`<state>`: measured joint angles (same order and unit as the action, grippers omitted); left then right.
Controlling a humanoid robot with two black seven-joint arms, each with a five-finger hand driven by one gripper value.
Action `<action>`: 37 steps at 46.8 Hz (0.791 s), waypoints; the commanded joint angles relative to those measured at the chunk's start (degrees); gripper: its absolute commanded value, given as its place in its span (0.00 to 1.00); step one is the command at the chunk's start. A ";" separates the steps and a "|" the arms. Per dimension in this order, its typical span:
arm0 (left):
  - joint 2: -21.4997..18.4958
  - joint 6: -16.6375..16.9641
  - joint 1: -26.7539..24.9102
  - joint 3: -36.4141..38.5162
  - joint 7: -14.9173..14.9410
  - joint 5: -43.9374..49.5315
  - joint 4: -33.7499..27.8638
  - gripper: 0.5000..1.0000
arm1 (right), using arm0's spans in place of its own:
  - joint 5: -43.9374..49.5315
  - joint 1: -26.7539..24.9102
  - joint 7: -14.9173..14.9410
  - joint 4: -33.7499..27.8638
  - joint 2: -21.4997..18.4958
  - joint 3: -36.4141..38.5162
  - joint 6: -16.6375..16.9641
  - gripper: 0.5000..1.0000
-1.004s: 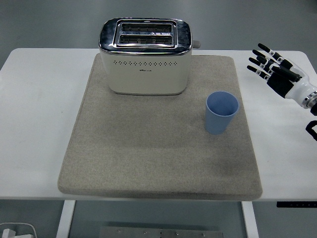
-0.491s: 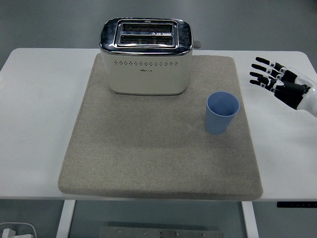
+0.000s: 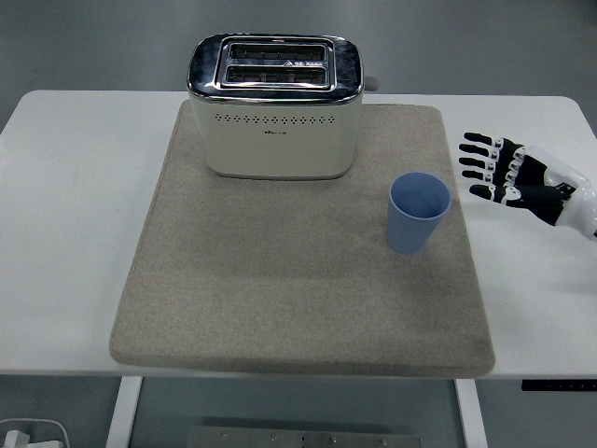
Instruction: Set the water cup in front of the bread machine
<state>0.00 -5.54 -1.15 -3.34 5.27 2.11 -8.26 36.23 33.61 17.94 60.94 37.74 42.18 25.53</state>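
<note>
One blue water cup [image 3: 418,213], one cream bread machine [image 3: 274,106] with a chrome top, and one grey mat [image 3: 280,280] lie on the white surface [image 3: 65,233]. Only one robot hand shows, the right robot hand [image 3: 508,175]; the left arm is nowhere in the picture.

The bread machine stands at the far middle of the mat, its two slots facing up, a small knob poking out at its right end. The water cup stands upright and open-mouthed on the right part of the mat, near the mat's right edge, to the right of the bread machine and nearer the camera than it, with a clear gap of mat between them. What the cup holds, if anything, is hard to make out; its inside reads as plain blue.

The right arm is cut off by the picture's right edge, so only the robot hand and a bit of white wrist are seen. The surface's legs and a pale object at the bottom left corner, below the surface, are only partly in view.

The right robot hand sits over the bare surface just right of the mat, level with the cup and apart from it. Its fingers [image 3: 478,155] are spread and stretched out toward the cup, pointing left, gripping nothing.
</note>
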 commanded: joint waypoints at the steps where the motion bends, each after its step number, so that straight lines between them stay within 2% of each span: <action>1: 0.00 0.00 0.01 0.00 0.00 0.00 0.00 1.00 | 1.03 -0.82 1.13 0.15 0.32 0.01 -0.30 0.86; 12: 0.00 0.00 0.01 0.00 0.00 0.00 0.00 1.00 | 1.21 -2.67 1.66 2.34 2.43 -0.08 -1.53 0.86; 18: 0.00 0.00 0.01 0.00 0.00 0.00 0.09 1.00 | 3.75 -4.43 2.27 3.66 2.43 -0.08 -3.64 0.86; 24: 0.00 0.00 0.01 0.00 0.00 0.00 0.00 1.00 | 8.15 -5.57 3.94 4.28 1.82 -0.17 -7.15 0.86; 37: 0.00 0.00 0.01 0.00 0.00 0.00 0.00 1.00 | 8.68 -7.94 4.12 7.18 0.76 -0.17 -10.23 0.86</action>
<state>0.00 -5.53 -1.15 -3.34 5.27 2.11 -8.26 44.99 26.27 22.06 67.13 38.68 42.00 15.93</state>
